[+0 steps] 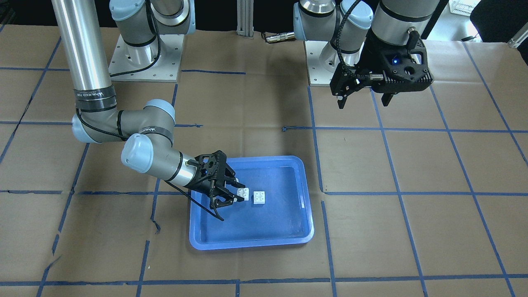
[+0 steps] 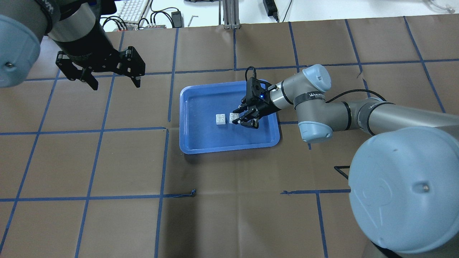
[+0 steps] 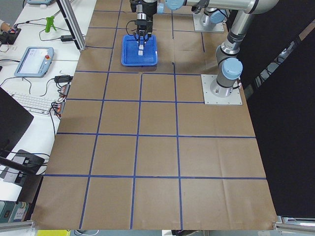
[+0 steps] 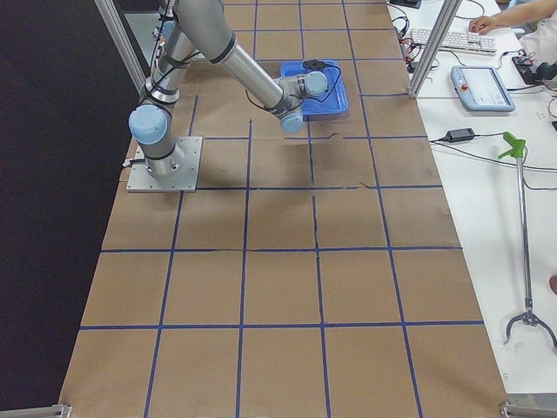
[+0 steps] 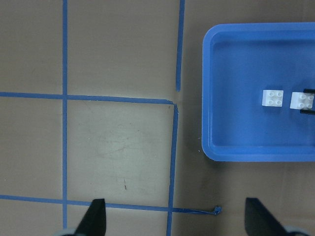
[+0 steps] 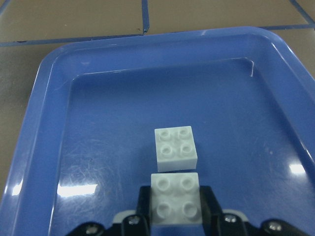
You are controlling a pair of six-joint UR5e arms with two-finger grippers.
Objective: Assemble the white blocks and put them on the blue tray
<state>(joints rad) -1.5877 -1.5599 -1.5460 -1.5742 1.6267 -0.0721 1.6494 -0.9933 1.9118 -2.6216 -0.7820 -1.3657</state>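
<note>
The blue tray [image 1: 251,244] lies in the middle of the table. Two white blocks sit side by side in it, a small gap between them. My right gripper [image 1: 239,193] reaches into the tray and is shut on one white block [image 1: 243,193], low over the tray floor. In the right wrist view the held block [image 6: 175,199] sits between the pads, and the free block [image 6: 175,147] lies just beyond it. The free block [image 1: 259,197] rests flat, studs up. My left gripper [image 2: 116,86] is open and empty, high above the table, away from the tray [image 2: 229,148].
The table is brown paper with a grid of blue tape lines. Both arm bases [image 1: 148,57] stand at the robot's edge. Keyboard, cables and a tablet [image 3: 34,61] lie beyond the table's far edge.
</note>
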